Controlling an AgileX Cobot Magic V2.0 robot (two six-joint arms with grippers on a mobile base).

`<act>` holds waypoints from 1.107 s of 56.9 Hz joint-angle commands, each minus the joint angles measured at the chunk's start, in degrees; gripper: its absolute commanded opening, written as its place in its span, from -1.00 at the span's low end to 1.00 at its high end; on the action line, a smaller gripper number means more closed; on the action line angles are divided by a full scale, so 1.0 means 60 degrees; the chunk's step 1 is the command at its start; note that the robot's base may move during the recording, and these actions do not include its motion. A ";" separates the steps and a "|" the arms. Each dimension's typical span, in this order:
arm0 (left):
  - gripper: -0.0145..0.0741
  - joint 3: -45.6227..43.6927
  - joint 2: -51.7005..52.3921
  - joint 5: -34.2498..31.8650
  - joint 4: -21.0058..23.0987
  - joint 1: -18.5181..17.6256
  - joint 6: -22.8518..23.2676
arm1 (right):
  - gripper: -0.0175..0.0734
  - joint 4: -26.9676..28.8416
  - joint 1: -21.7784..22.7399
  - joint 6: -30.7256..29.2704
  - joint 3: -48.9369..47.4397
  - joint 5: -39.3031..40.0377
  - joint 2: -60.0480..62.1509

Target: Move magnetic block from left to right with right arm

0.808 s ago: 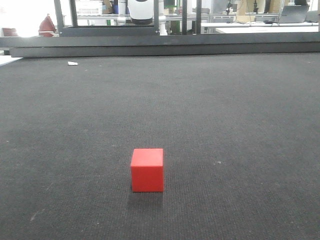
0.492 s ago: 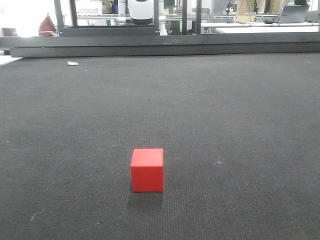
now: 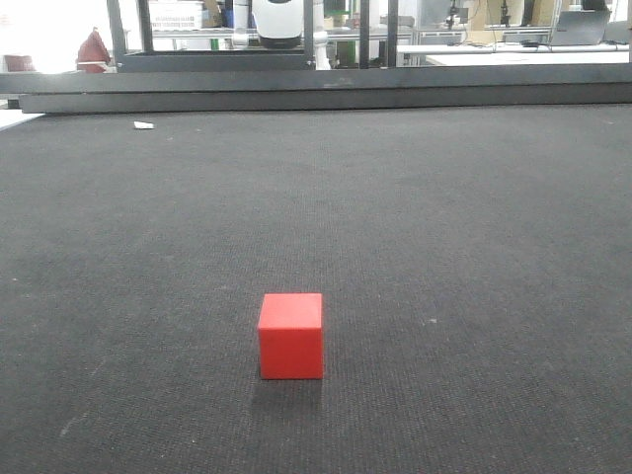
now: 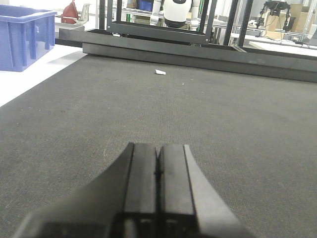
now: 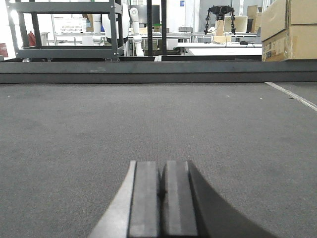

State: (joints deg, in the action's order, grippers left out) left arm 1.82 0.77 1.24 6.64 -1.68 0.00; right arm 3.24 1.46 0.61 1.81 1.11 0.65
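Where the front view looks across the dark grey mat (image 3: 444, 217), the magnetic block (image 3: 291, 336) sits flat on it in the lower centre of the frame, one face toward the camera. A white scrap (image 3: 144, 125) lies at the upper left, near a dark rail (image 3: 316, 99).

From the left wrist view, the left gripper (image 4: 158, 158) fills the bottom centre, its fingers pressed together on nothing, well above the mat. A blue crate (image 4: 25, 37) stands at the upper left.

From the right wrist view, the right gripper (image 5: 162, 176) is likewise clenched and empty at the bottom centre. Cardboard boxes (image 5: 289, 29) are stacked at the upper right.
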 commanded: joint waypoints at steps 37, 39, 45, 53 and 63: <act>-0.96 0.0074 0.0109 -0.0748 0.0033 -0.0056 0.0000 | -0.54 -0.0099 0.0036 -0.0052 -0.4302 -0.4509 -0.2803; -0.96 0.0074 0.0109 -0.0748 0.0033 -0.0056 0.0000 | -0.54 -0.0099 -0.0020 -0.0052 -0.4502 -0.4424 -0.3108; -0.96 0.0074 0.0109 -0.0748 0.0033 -0.0056 0.0000 | -0.54 -0.0099 -0.0433 -0.0046 -0.5013 -0.4278 -0.3995; -0.96 0.0074 0.0109 -0.0748 0.0033 -0.0056 0.0000 | -0.54 -0.0099 -0.1405 0.0377 -0.5580 -0.4270 -0.5148; -0.96 0.0074 0.0109 -0.0748 0.0033 -0.0056 0.0000 | -0.54 -0.0416 -0.2842 0.0967 -0.6081 -0.4214 -0.6551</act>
State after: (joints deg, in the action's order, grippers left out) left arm 1.82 0.77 1.24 6.64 -1.68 0.00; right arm 2.55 -12.12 4.39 -31.49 -29.33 -34.50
